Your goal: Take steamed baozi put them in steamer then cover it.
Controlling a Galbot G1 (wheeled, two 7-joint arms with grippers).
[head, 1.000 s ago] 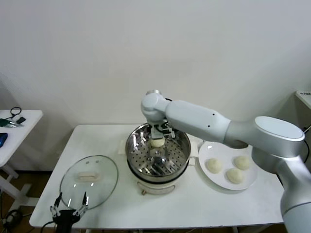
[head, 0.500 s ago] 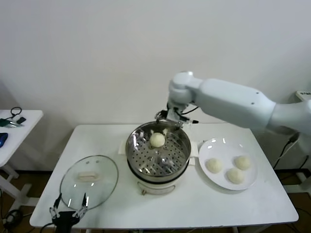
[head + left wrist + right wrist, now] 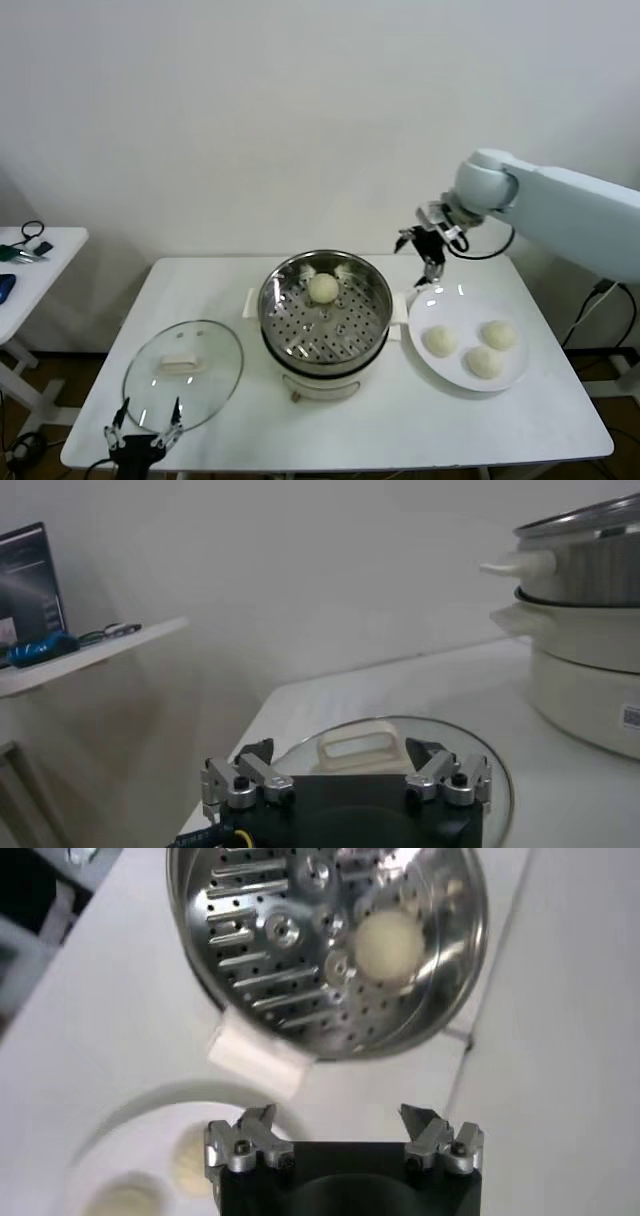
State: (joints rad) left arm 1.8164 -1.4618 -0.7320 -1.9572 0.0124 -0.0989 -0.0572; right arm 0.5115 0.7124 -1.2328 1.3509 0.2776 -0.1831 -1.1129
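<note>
A white rectangular table [image 3: 420, 420] carries everything. Near its middle stands the steamer [image 3: 326, 312], a round shiny steel basket with a perforated bottom on a white electric pot base with side handles; the right wrist view looks down into the same basket [image 3: 300, 938]. To the robot's left of it, near the table's front edge, the cover [image 3: 183, 373], a round clear glass lid with a metal rim and a white rectangular handle, lies flat on the table, apart from the steamer. On the steamer's other side sits a flat round white plate [image 3: 440, 310], just beside the pot's handle.

The right gripper [image 3: 428, 247], on its white arm, hangs in the air above the far rim of the plate, between plate and wall, with its fingers spread wide and nothing between them; the right wrist view shows the two fingertips [image 3: 250, 1133] well apart. The left gripper [image 3: 142, 432] sits low at the table's front edge, just before the cover, fingers also spread wide and empty [image 3: 345, 790].

One small round cream-white steamed baozi [image 3: 323, 288] rests inside the steamer, toward its far side. Three more baozi [image 3: 439, 341] lie on the plate, close together.
</note>
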